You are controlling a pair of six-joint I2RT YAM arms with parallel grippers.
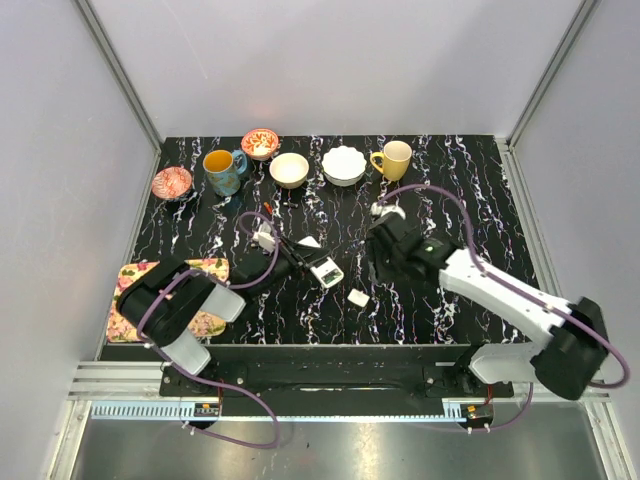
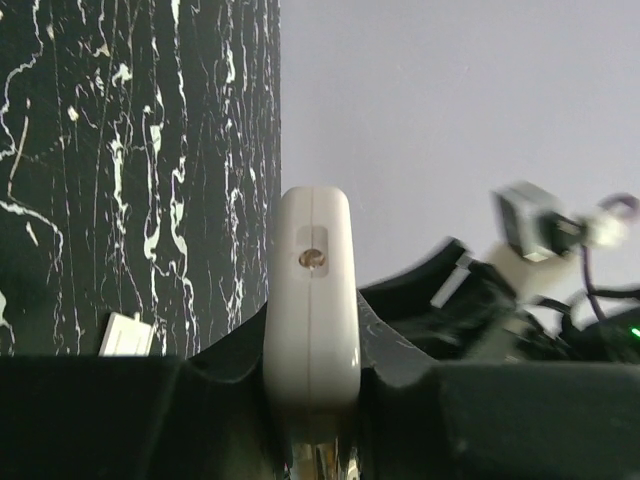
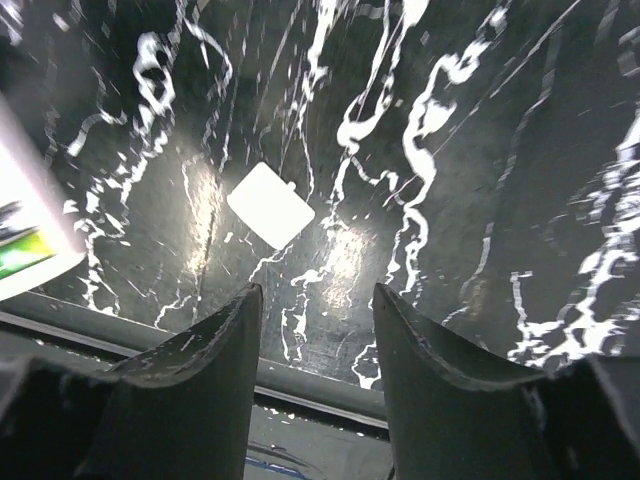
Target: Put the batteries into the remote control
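The left gripper (image 1: 306,262) is clamping the remote (image 1: 325,272) near the middle of the table (image 1: 450,290). In the left wrist view the remote (image 2: 312,300) is standing edge-on, pinched between the two fingers (image 2: 225,355). The right gripper (image 1: 381,262) is hovering at 3 o'clock of the remote, its jaws standing apart and holding nothing. From the right wrist camera its fingers (image 3: 215,345) are framing bare tabletop. The small white back cover (image 3: 270,205) is lying flat just beyond them, at 11 o'clock. In the top view the back cover (image 1: 358,297) is lying at 5 o'clock of the remote, apart from it. At the left edge of the right wrist view a battery (image 3: 18,255) may be showing green inside the remote, though it is too blurred to be sure. Mugs (image 1: 392,160) and bowls (image 1: 343,165) are lining the 12 o'clock edge.
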